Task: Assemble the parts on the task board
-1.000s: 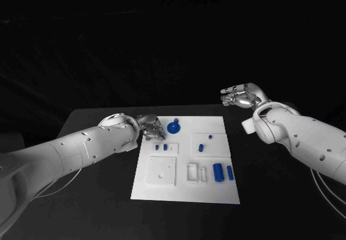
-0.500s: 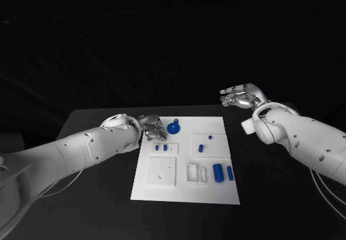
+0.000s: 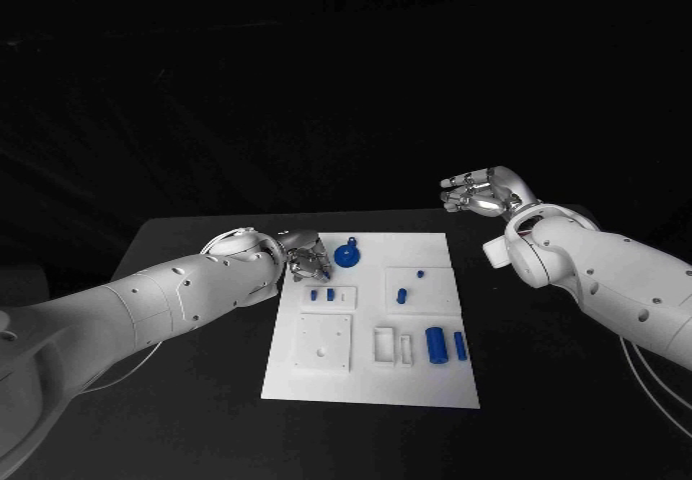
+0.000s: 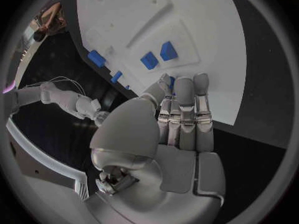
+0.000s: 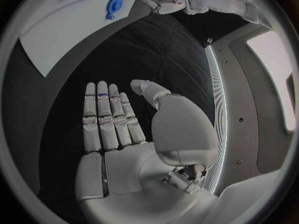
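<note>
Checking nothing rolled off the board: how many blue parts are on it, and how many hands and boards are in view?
Blue parts: 7, from the round one to the long ones
Task board: 1
Hands: 2, left hand and right hand
Total: 10

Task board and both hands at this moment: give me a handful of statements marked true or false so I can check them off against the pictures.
1. The task board lies flat on the black table. True.
2. The right hand grips a blue part. False: it is raised beyond the board's far right corner, fingers apart, holding nothing.
3. The left hand is at the board's far left edge. True.
4. The round blue part lies at the board's near edge. False: it sits near the far edge, close to the left hand.
5. Two long blue parts lie side by side on the board's right half. True.
</note>
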### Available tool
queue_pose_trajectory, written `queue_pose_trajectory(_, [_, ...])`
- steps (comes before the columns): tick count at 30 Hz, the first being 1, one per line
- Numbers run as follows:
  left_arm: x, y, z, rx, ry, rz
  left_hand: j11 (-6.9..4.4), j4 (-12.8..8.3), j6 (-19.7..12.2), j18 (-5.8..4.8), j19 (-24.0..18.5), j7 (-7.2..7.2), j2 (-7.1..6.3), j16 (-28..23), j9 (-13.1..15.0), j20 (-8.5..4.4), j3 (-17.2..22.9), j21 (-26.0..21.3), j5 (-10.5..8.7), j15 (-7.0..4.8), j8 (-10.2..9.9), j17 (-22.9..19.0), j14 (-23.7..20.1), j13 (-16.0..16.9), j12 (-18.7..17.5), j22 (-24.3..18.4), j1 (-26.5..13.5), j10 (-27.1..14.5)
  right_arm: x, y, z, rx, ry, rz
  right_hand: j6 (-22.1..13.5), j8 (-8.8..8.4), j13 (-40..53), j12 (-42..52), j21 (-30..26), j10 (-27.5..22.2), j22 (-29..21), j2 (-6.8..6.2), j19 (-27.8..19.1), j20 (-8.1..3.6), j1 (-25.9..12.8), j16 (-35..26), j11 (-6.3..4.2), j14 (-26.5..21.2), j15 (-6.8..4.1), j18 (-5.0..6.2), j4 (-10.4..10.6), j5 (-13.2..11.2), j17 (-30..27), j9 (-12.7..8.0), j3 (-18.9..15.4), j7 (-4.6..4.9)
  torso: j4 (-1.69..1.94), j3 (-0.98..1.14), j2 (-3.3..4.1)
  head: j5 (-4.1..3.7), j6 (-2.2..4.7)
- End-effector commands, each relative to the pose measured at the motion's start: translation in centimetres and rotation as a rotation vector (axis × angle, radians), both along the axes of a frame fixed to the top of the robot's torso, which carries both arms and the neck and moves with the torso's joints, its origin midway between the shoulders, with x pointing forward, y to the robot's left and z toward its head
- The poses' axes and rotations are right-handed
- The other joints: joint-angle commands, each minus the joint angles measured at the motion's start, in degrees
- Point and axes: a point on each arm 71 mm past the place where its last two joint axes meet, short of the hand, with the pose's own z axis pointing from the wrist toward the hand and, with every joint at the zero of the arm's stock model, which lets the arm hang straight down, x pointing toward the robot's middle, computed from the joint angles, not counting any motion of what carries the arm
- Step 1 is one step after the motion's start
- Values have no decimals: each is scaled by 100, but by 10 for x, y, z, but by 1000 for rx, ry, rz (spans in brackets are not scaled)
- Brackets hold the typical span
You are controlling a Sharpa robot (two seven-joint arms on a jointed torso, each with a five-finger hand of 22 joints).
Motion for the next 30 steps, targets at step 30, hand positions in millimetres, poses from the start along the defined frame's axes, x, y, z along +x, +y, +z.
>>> queue_pose_trajectory(30, [-3, 3, -17, 40, 16, 0, -13, -54, 86, 32, -12, -15, 15, -16, 10, -15, -36, 68, 28, -7, 34, 8, 62, 6, -21, 113, 61, 106, 0, 3, 0, 2, -1, 21, 19, -4, -8, -23, 15, -27, -7, -19, -16, -3, -1, -16, 6, 5, 16, 13, 27, 20, -8, 9, -6, 4, 8, 5, -2, -22, -3])
